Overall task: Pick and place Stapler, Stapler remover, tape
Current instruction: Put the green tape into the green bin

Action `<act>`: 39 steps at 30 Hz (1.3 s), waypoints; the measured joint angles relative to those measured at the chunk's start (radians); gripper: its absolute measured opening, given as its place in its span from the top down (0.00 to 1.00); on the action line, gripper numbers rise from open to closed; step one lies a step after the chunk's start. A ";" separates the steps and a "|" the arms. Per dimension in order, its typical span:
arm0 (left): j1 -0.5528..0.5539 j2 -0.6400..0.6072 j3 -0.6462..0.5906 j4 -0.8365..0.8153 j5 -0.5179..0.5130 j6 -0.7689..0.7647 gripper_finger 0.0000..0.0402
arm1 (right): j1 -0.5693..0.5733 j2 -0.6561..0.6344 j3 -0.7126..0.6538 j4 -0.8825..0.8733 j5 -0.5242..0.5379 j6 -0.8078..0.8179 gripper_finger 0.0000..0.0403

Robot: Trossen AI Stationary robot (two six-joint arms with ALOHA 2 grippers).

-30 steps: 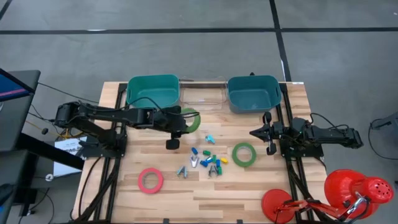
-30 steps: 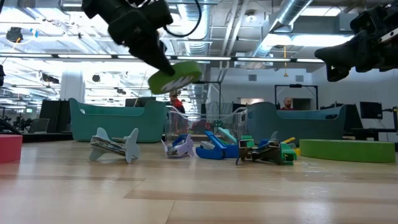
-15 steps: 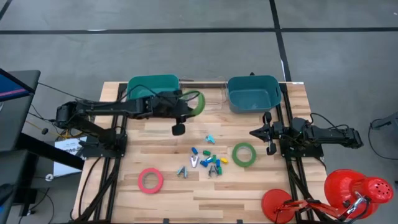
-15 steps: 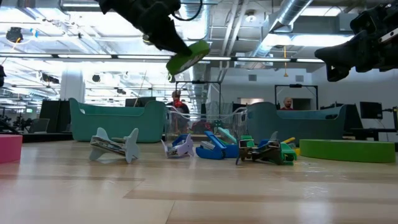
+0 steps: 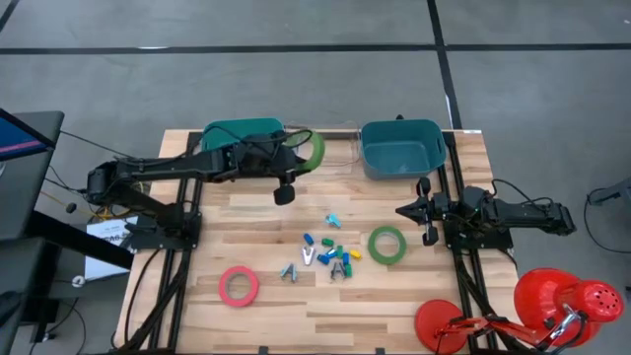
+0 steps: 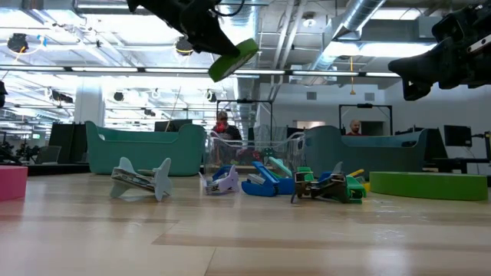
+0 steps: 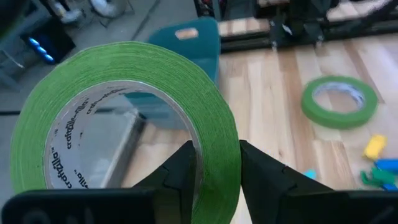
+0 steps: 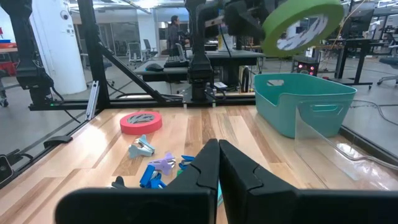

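My left gripper (image 5: 302, 158) is shut on a green tape roll (image 5: 312, 152) high above the table's far middle, by the clear container (image 5: 335, 150) that stands between two teal bins. In the low view the roll (image 6: 233, 59) hangs tilted well above everything. A second green tape roll (image 5: 387, 245) and a pinkish red one (image 5: 239, 286) lie flat on the wood. Several small staplers and stapler removers (image 5: 327, 254) lie in a loose cluster at mid-table. My right gripper (image 5: 402, 210) is shut on nothing at the table's right edge. My left gripper pinches the roll's wall (image 7: 219, 148) with one finger (image 7: 181, 169) inside the hole and the other (image 7: 261, 177) outside. The fingers come from the table's left, slanting a little downward. The roll is lifted clear of the table, standing on edge and tilted, and reaches out past the fingertips.
The left teal bin (image 5: 240, 141) and the right teal bin (image 5: 399, 148) stand along the far edge. A red lamp (image 5: 552, 301) sits off the near right corner. Bare wood lies along the near edge. People show in the room beyond the table.
My left gripper has risen and swung toward the table's far edge and a little to the right, from above the bare wood to beside the clear container. It has tipped upward toward level. The green roll has gone with it, still held.
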 joint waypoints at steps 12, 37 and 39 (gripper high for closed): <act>0.036 -0.112 0.001 -0.137 -0.095 0.000 0.76 | 0.000 0.000 0.000 0.000 0.000 0.000 1.00; 0.226 -0.133 -0.005 -0.400 -0.107 -0.003 0.76 | 0.000 0.000 0.000 0.000 0.000 0.000 1.00; 0.226 -0.133 -0.005 -0.401 -0.108 -0.003 0.76 | 0.000 0.000 0.000 0.000 0.000 0.000 1.00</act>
